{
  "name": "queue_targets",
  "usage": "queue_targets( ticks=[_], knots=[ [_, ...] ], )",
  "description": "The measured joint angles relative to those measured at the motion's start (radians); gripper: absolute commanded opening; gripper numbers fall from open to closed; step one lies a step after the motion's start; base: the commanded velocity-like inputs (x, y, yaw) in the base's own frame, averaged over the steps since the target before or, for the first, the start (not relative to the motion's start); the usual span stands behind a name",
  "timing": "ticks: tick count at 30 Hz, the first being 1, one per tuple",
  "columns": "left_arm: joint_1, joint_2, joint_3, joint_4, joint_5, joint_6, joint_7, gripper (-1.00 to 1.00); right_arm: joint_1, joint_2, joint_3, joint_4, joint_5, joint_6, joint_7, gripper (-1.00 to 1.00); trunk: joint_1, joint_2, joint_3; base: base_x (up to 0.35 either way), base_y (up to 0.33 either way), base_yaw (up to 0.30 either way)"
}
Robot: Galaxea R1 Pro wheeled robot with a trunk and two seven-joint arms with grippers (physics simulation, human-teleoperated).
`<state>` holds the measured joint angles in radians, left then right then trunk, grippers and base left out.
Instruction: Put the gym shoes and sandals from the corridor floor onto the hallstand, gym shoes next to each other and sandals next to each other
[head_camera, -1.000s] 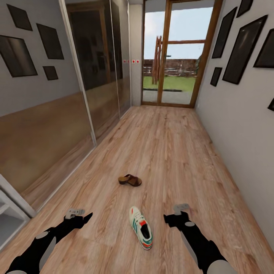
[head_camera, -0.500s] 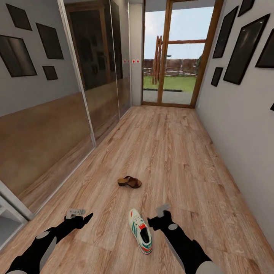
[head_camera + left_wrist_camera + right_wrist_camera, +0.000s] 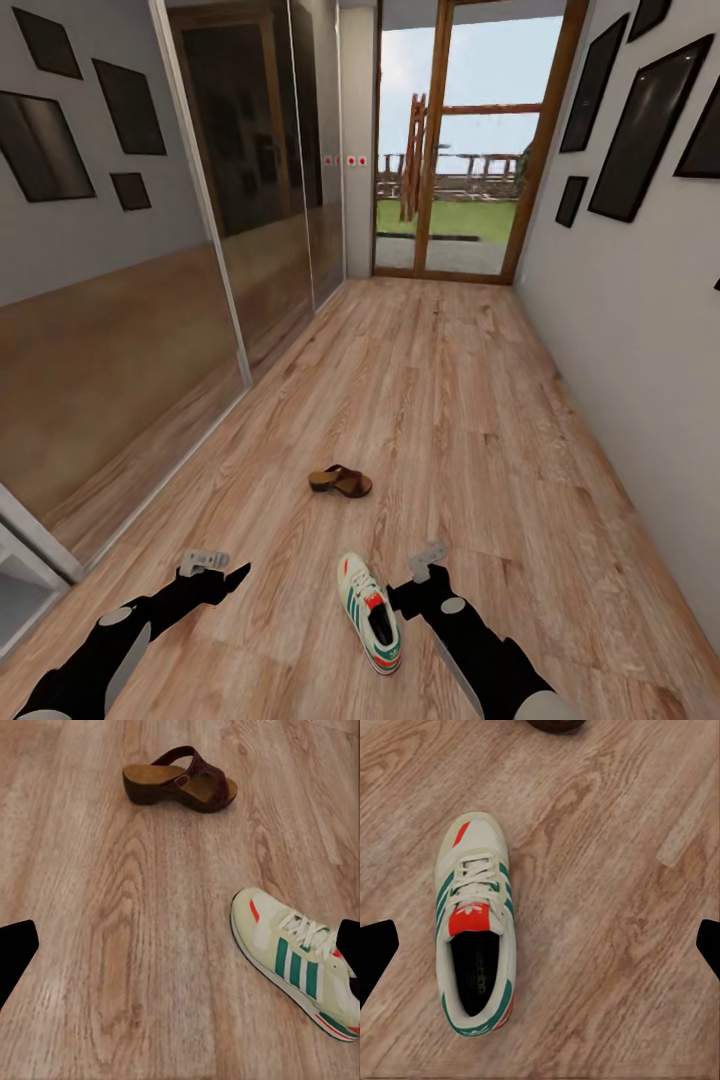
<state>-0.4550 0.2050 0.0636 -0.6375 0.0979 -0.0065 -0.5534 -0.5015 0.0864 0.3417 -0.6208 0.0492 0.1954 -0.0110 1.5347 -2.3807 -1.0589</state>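
Observation:
A cream gym shoe with green stripes and a red tongue lies on the corridor floor, toe pointing away from me. My right gripper hovers open just right of it, fingers wide apart over the planks beside the shoe. My left gripper is open too, low over the floor well left of the shoe. A dark brown sandal lies on its sole farther down the corridor and appears in the left wrist view. I cannot make out the hallstand.
Mirrored sliding doors line the left wall. A corner of a pale shelf unit shows at the lower left edge. The right wall carries dark frames. A glass door closes the corridor's far end.
My right gripper has swung left and now sits close beside the gym shoe. The left gripper has crept slightly forward. Shoe and sandal lie where they were.

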Motion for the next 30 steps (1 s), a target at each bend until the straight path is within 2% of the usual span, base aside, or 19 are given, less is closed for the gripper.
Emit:
queue_targets(
  ticks=[8, 14, 17, 20, 22, 24, 26, 30],
  knots=[
    [0.000, -0.002, -0.005, -0.013, -0.001, 0.000, -0.004, 1.00, 0.000, -0.003, -0.004, 0.042, -0.001, -0.002, 0.000, 1.00, 0.000, 0.000, -0.010, 0.266, 0.000, 0.000],
    [0.000, -0.001, -0.007, -0.064, -0.004, 0.002, -0.007, 1.00, 0.000, -0.003, -0.004, 0.045, -0.001, -0.003, 0.001, 1.00, 0.000, 0.000, -0.014, 0.071, 0.000, 0.000],
    [0.000, -0.002, -0.021, -0.098, -0.013, 0.014, -0.016, 1.00, 0.000, -0.003, -0.004, 0.046, -0.001, -0.003, 0.001, 1.00, 0.000, 0.000, -0.014, 0.011, 0.000, 0.000],
    [0.000, -0.004, -0.039, -0.150, -0.022, 0.060, -0.023, 1.00, 0.000, -0.003, -0.003, 0.046, -0.001, -0.003, 0.001, 1.00, 0.000, 0.000, -0.014, 0.004, 0.000, 0.000],
    [0.000, -0.005, -0.043, -0.175, -0.023, 0.085, -0.025, 1.00, 0.000, -0.002, -0.003, 0.047, -0.001, -0.003, 0.000, 1.00, 0.008, -0.014, -0.021, 0.002, 0.000, 0.016],
    [0.000, -0.005, -0.047, -0.256, -0.023, 0.151, -0.028, 1.00, 0.000, -0.003, -0.004, 0.047, -0.001, -0.002, 0.000, 1.00, 0.016, -0.028, -0.028, 0.001, 0.000, 0.089],
    [0.000, -0.005, -0.048, -0.282, -0.023, 0.171, -0.029, 1.00, 0.000, -0.003, -0.007, 0.047, -0.001, -0.003, 0.000, 1.00, 0.023, -0.042, -0.036, 0.000, 0.000, 0.110],
    [0.000, -0.006, -0.048, -0.347, -0.023, 0.219, -0.029, 1.00, 0.000, -0.003, -0.032, 0.047, -0.001, -0.001, 0.002, 1.00, 0.039, -0.070, -0.053, 0.000, 0.000, 0.130]
  ],
)
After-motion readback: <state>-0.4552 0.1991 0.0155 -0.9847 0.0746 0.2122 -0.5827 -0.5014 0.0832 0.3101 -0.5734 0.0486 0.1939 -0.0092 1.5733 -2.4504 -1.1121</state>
